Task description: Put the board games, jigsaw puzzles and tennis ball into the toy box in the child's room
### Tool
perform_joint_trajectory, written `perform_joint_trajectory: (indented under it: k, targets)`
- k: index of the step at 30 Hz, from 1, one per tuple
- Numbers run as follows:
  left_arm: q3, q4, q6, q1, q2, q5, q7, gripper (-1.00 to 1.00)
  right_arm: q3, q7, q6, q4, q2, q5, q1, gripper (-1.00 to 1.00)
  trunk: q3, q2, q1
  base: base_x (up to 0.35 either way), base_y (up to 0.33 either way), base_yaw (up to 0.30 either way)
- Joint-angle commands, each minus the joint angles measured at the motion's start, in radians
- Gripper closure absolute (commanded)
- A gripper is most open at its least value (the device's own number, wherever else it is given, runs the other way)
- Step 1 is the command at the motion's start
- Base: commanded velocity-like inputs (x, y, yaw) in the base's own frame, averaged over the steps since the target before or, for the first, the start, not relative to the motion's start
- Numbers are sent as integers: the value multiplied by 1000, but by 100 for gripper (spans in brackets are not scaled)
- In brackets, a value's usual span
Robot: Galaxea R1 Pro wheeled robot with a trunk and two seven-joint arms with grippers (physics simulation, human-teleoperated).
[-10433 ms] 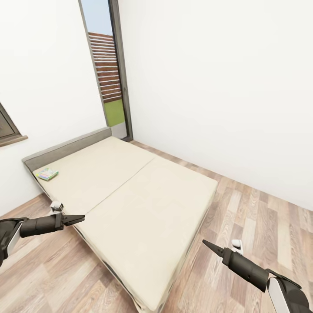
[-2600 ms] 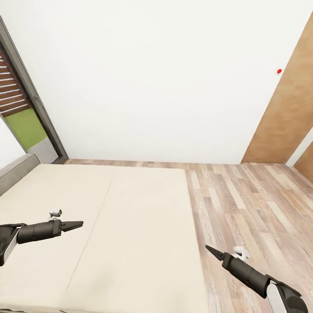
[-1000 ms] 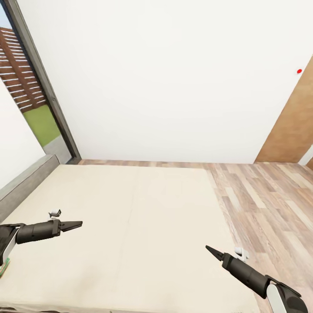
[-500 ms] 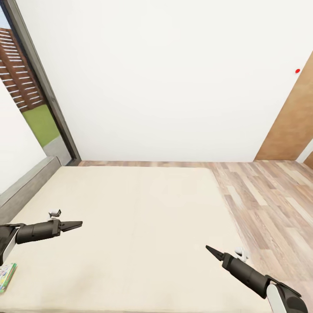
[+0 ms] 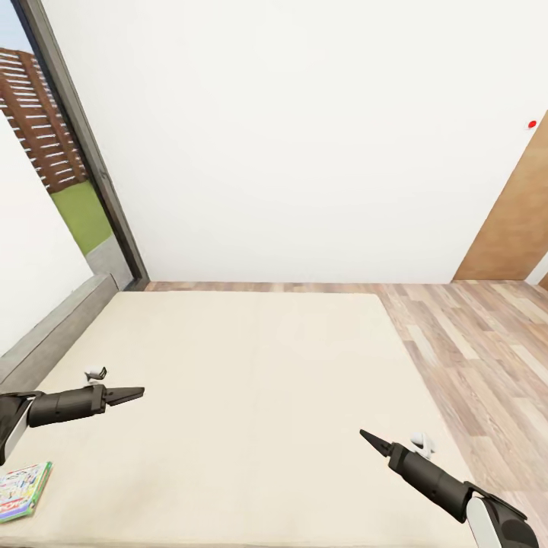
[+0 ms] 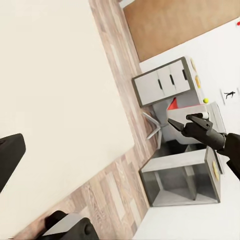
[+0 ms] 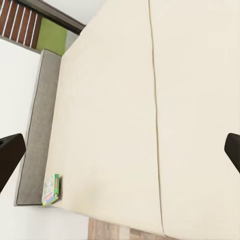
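The cream bed (image 5: 251, 380) spreads out below me. One of the board games, a flat green-edged printed box (image 5: 23, 491), lies on the mattress at the lower left, behind and below my left gripper (image 5: 137, 393). The right wrist view shows the same box (image 7: 51, 190) at the mattress corner by the grey headboard (image 7: 42, 115). My right gripper (image 5: 365, 436) hovers over the bed's right side. Both grippers are open and hold nothing; the right one's fingertips (image 7: 7, 150) stand far apart. In the left wrist view the table's white drawer unit (image 6: 162, 87) is far off, with the small tennis ball (image 6: 205, 100) on its top.
A white wall runs behind the bed, with a red button (image 5: 532, 123) beside a wooden door (image 5: 514, 221). A dark-framed glass door (image 5: 76, 167) looks out on a garden at the left. Wood-plank floor (image 5: 472, 335) lies right of the bed. A grey open shelf unit (image 6: 180, 175) stands near the table.
The view has swung left: the glass door and headboard show more, and the board game has come further into sight at the lower left. Both arms keep their pose.
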Motion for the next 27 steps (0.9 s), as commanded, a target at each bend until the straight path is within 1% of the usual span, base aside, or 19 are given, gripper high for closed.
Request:
perform_joint_trajectory:
  k: [1,27]
  targets:
    - [0,0,11,-1,0,0,-4,-100,-1,1,7,-1,0,-4,-1,-100,-2,-2,1,0,234,0]
    - [0,1,11,-1,1,0,-4,-100,1,-3,5,-1,0,-3,-1,-100,-2,-2,1,0,234,0]
